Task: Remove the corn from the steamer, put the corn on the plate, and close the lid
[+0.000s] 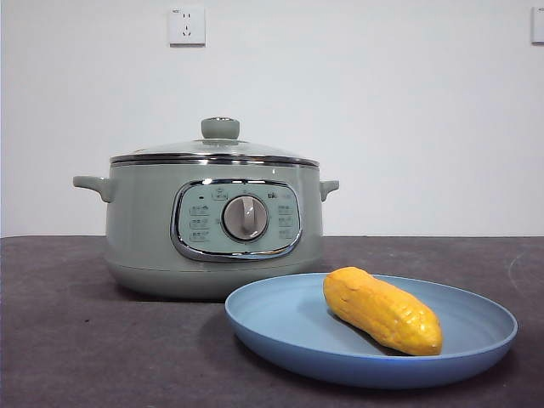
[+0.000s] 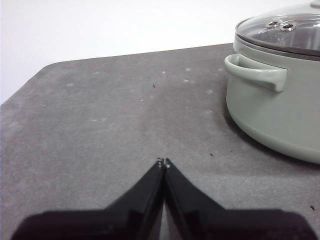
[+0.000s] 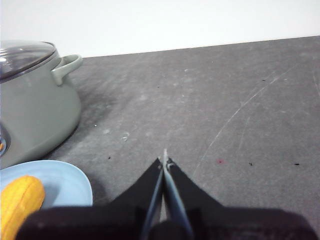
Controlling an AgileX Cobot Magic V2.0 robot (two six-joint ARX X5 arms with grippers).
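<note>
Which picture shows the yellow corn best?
The front view: the whole corn lies in plain sight on the plate. The right wrist view catches only one end of it at the picture's corner. The left wrist view misses it entirely.

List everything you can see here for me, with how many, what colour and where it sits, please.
steamer: one, pale sage green with a grey dial, on the table behind the plate.
lid: one, glass with chrome rim and green knob, closed on the steamer.
plate: one, light blue, in front of the steamer.
corn: one, yellow-orange, lying on the plate.
table: one, dark grey, under everything.
wall socket: one, white, on the wall above the steamer.
left gripper: one, black, jaws shut, over bare table beside the steamer.
right gripper: one, black, jaws shut, over table near the plate.
</note>
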